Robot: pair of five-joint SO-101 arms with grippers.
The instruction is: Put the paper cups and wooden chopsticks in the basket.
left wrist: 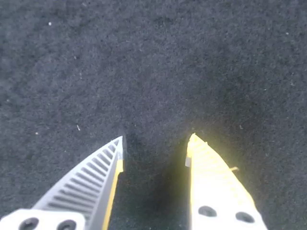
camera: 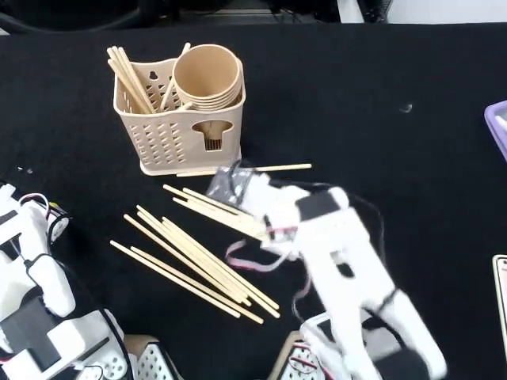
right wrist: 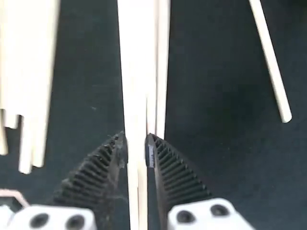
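A beige slotted basket [camera: 170, 134] stands at the back left, holding stacked paper cups [camera: 207, 75] and a few wooden chopsticks [camera: 131, 79]. Several more chopsticks [camera: 190, 257] lie scattered on the black table in front of it. My right gripper [camera: 236, 190] is down at the upper bundle [camera: 210, 206], just in front of the basket. Up close, the right gripper [right wrist: 135, 141] is shut on a pair of chopsticks [right wrist: 139, 72] running between its fingers. My left gripper [left wrist: 156, 143] hangs open over bare black cloth, and its arm [camera: 32, 301] rests at the front left corner.
One chopstick [camera: 269, 168] lies alone by the basket's base. A purple object [camera: 497, 127] sits at the right edge, and a flat light object [camera: 501, 293] lies lower on that edge. Black cloth [camera: 380, 95] covers the back right.
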